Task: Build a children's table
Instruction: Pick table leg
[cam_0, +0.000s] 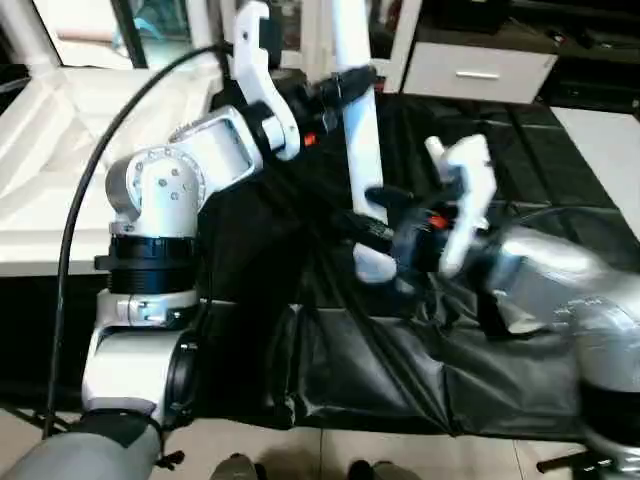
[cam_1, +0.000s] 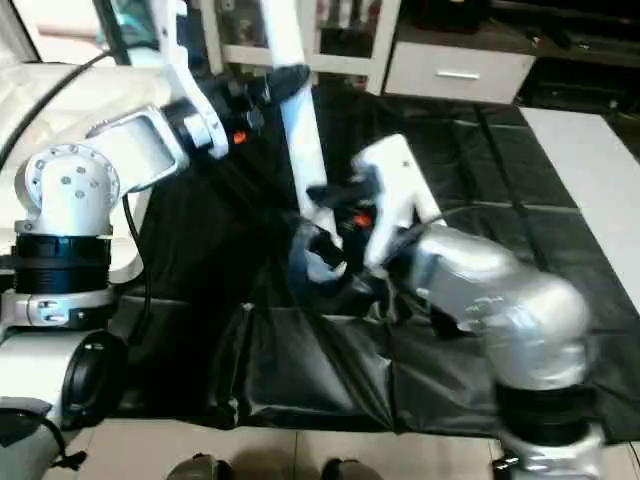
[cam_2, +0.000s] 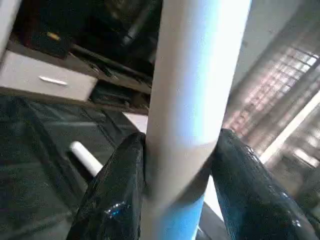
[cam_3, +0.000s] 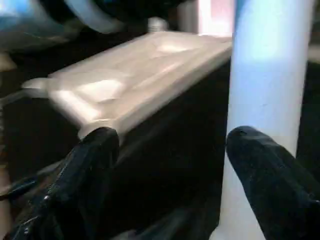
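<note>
**A:** How far is the robot with the children's table?

**B:** It looks about in the middle. The left hand (cam_0: 345, 90) is closed on one white leg (cam_0: 358, 150) and holds it almost upright above the desk (cam_0: 560, 180), which is covered with a black sheet. In the left wrist view the two black fingers (cam_2: 115, 200) press the tube from both sides.

**A:** And the right hand?

**B:** The right hand (cam_0: 385, 225) is at the lower end of the same leg, about six o'clock from the left hand. Its jaws stand wide. In the right wrist view one finger (cam_3: 265, 175) is in front of the tube and the other finger is well apart from it, so it grips nothing at this moment. It probably only guides or is about to take the leg.

**A:** Where is the table top?

**B:** The white top (cam_0: 60, 150) lies at nine o'clock in the head view, on the left side of the desk. The right wrist view also shows its raised rim and a rounded corner. Legs seem to stand in the two far corners in the head view, but the view is blurred and part of the top is hidden, so he cannot say it for all four.

**A:** What is left, then?

**B:** This leg must still go to a corner socket and be pushed in. A second white tube (cam_2: 85, 157) lies on the black sheet, so at least this one waits too.
</note>
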